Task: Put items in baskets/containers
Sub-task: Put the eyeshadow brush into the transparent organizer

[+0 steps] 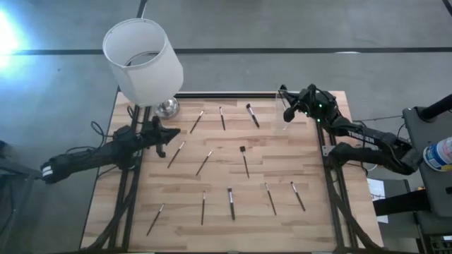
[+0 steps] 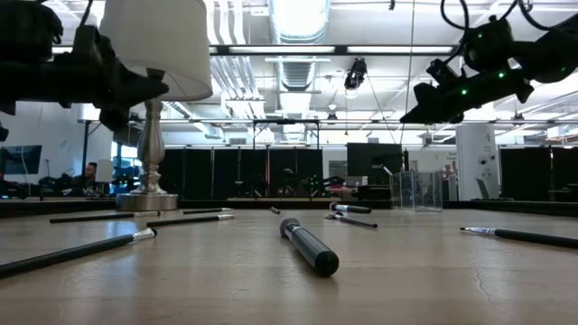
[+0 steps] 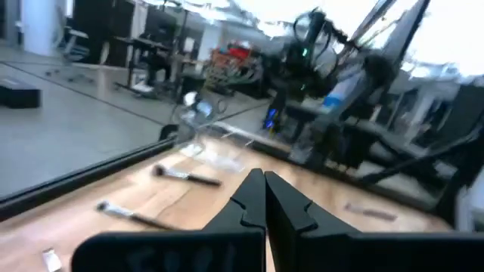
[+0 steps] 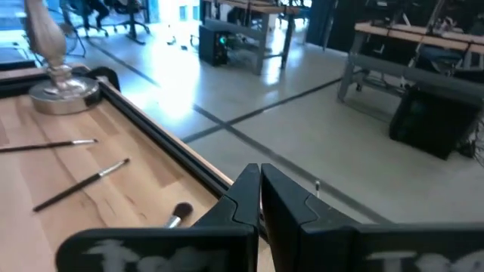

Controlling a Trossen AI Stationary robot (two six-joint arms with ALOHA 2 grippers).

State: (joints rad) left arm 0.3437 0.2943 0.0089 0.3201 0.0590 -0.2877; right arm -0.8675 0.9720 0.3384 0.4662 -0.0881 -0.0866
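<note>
**Thin brushes lying flat, a light cup to fill**

I see the brushes scattered across the wooden table (image 1: 311, 152), one already in the cup as far as I can tell. The clear cup (image 1: 281, 111) stands upright near the far right corner, just beside my right gripper (image 1: 288, 113), which hovers with its fingers pressed together and nothing between them. My left gripper (image 1: 171, 132) waits by the lamp base (image 1: 167, 107), also closed and empty.

I judge these brushes light and stiff, but hard to lift: they lie flush on the wood. The flat-headed brush (image 1: 244, 159) at mid-table looks easiest. I would pinch each across the middle of the handle, not the soft bristles. The cup looks light and tippy, so I would lower each brush in gently without nudging the rim.
</note>
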